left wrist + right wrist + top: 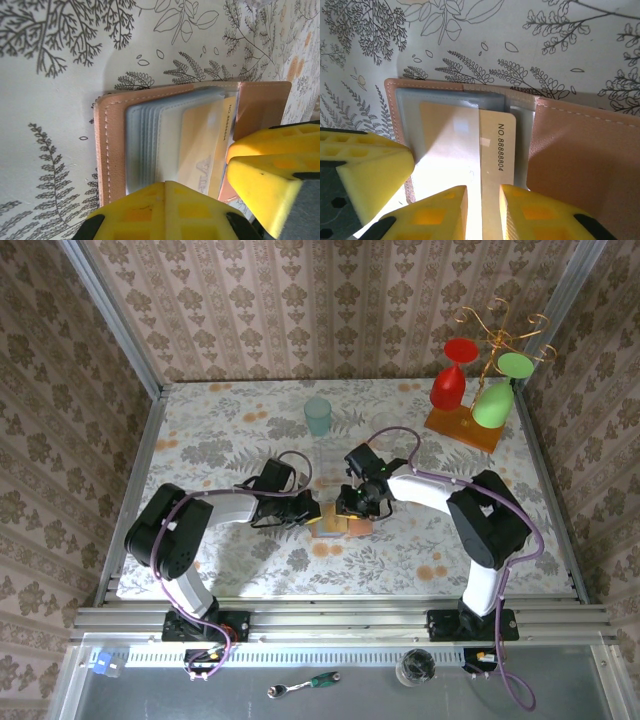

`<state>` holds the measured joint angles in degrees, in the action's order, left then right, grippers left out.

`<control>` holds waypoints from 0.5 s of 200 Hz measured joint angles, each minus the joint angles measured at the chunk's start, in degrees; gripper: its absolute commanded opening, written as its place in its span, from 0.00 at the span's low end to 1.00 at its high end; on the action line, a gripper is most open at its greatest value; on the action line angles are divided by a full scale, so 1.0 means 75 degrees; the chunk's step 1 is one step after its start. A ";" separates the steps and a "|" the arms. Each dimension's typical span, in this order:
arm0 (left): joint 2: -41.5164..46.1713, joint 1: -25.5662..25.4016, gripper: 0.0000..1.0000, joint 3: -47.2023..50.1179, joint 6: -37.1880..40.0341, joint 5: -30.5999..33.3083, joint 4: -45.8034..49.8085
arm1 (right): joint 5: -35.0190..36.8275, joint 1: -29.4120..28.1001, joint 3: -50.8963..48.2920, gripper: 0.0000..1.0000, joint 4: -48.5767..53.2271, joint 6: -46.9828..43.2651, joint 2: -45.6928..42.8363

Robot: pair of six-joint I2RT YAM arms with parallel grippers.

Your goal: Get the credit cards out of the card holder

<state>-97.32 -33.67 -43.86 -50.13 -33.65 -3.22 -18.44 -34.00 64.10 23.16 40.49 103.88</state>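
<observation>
Left end effector (pixel 165 202), pressed together, pins the card holder (pixel 107 150) beneath it, apparently so the narrowly spread right end effector (pixel 482 210) can slide the credit card (pixel 497 150).

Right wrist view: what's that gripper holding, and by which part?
Cannot tell: the right gripper straddles the near end of the tan credit card, partly inside the card holder; no clear pinch.

Card holder (pixel 335 527) is hemmed in by left gripper (pixel 312 512) at its left and right gripper (pixel 352 508) above it. Open table (pixel 380 565) is found nearside. Teal cup (pixel 317 415) stands beyond it, and glass rack (pixel 470 390) far right beyond.
</observation>
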 measured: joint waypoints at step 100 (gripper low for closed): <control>0.0055 -0.0149 0.00 -0.0268 0.0003 -0.0006 0.0166 | -0.0286 0.0350 -0.0592 0.25 -0.0306 0.0023 -0.0309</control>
<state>-96.90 -34.79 -45.87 -50.11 -33.69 -1.98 -20.58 -31.38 59.66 20.86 40.66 101.56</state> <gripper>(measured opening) 0.050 0.251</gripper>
